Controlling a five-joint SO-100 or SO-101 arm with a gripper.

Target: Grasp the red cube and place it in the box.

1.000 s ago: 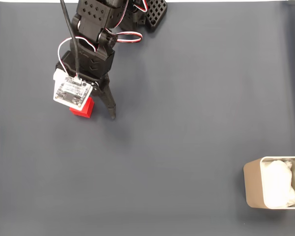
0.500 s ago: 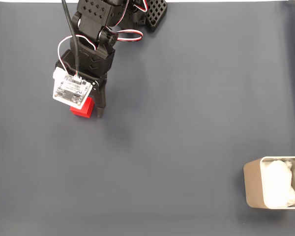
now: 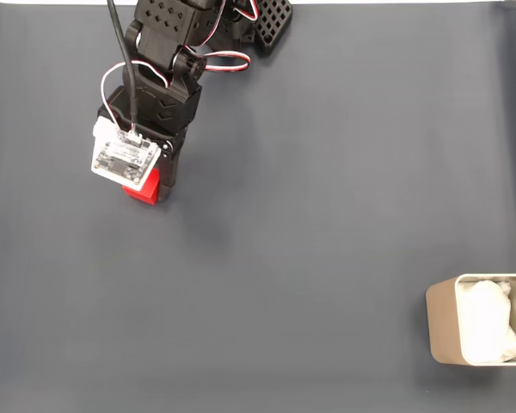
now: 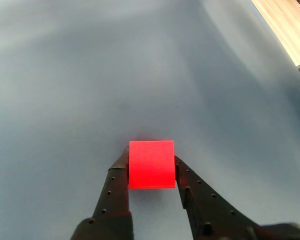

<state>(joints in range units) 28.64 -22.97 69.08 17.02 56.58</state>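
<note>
The black two-finger end effector (image 4: pixel 151 159) is squeezed onto the small bright red cube (image 4: pixel 151 164), one finger on each side. The cube seems to sit on the dark grey worktop (image 3: pixel 310 215), far from the beige rounded box (image 3: pixel 443 331).

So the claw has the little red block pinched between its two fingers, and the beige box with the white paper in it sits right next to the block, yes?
Not quite. The gripper does have the red block pinched between its fingers, but the box is not next to it. In the fixed view the block is at the upper left of the dark mat, and the box sits far off at the lower right edge.
</note>
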